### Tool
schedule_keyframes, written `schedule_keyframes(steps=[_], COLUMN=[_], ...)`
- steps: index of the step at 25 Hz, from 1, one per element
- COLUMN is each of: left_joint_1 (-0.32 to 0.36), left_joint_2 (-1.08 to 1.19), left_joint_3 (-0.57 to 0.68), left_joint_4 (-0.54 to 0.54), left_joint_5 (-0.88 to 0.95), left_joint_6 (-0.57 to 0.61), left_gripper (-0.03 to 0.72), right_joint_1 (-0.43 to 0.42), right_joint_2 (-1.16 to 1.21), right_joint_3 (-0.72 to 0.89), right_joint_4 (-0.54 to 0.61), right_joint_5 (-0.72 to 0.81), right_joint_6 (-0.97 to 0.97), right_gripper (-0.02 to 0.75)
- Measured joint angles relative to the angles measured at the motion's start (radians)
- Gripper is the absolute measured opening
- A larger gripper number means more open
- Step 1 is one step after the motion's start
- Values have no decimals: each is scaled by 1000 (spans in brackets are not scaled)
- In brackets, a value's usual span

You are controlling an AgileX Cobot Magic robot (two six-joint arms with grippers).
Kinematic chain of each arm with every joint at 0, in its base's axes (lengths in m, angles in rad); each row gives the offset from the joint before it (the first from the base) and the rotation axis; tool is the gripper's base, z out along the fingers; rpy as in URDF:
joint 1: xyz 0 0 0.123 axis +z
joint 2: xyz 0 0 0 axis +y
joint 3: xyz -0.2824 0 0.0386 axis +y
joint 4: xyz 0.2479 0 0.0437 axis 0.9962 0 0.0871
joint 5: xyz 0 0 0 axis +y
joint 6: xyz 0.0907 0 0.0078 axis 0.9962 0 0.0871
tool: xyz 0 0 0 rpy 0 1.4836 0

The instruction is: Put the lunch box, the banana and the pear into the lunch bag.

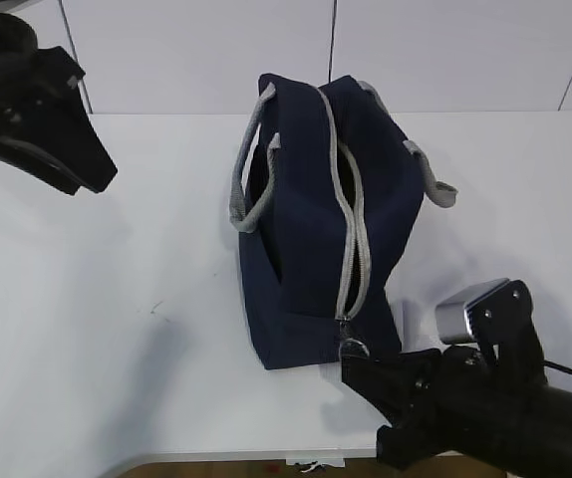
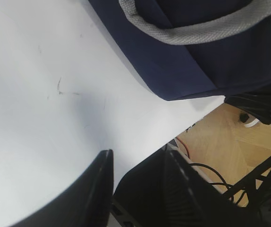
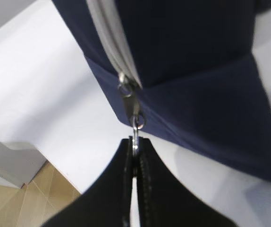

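Two grippers: right (image 3: 134,156) pinching lunch bag (image 1: 306,229) zip pull (image 3: 135,137), left (image 2: 138,163) fingers apart.

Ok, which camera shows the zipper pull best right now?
The right wrist view: the zipper pull fills mid-frame, its ring pinched in the right gripper at the lunch bag corner. The exterior view shows it small at the bag's near end. The left wrist view shows only fabric and a handle.

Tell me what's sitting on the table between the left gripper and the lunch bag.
Nothing. In the exterior view, only bare white table separates the left gripper from the lunch bag; the left wrist view shows just a faint scuff mark there.
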Motion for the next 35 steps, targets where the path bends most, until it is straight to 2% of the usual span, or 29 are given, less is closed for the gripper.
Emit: schedule_keyframes(steps=[21, 35], left_joint_1=[0, 0], left_joint_2=[0, 0], left_joint_3=[0, 0], left_joint_4=[-1, -26], left_joint_5=[0, 0], left_joint_6=[0, 0], left_gripper=[274, 271], right_joint_1=[0, 0], right_joint_2=[-322, -431], right_joint_3=[1, -216], right_joint_4=[-53, -154], right_joint_5=[187, 423], right_joint_6=[0, 0], right_gripper=[1, 1])
